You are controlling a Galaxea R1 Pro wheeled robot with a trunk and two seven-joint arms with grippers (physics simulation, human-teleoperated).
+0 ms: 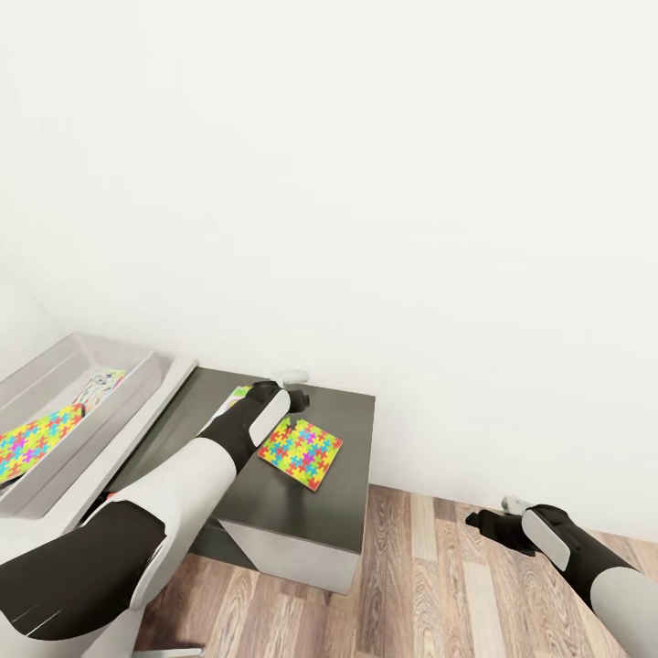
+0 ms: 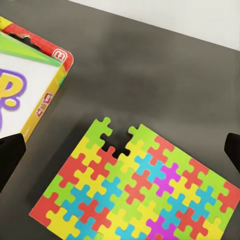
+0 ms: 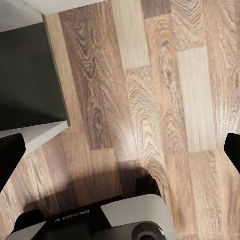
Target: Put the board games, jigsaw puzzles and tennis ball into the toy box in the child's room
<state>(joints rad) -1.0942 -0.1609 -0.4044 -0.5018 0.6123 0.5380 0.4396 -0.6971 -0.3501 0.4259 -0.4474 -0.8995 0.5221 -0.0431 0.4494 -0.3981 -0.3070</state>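
My left gripper (image 1: 294,413) hangs with fingers spread wide over a jigsaw puzzle (image 2: 135,187) lying flat on the dark side unit (image 1: 311,493); a board game (image 2: 27,90) lies just beside it. The toy box (image 1: 137,361) on the table holds another puzzle (image 1: 32,443) and, seemingly, a game. My right gripper (image 1: 484,525) hovers wide above the wood floor (image 3: 150,100).

Left arm (image 1: 155,512), lower left of frame: glossy white shells, black joints; right arm (image 1: 585,557), lower right, alike; grippers black.
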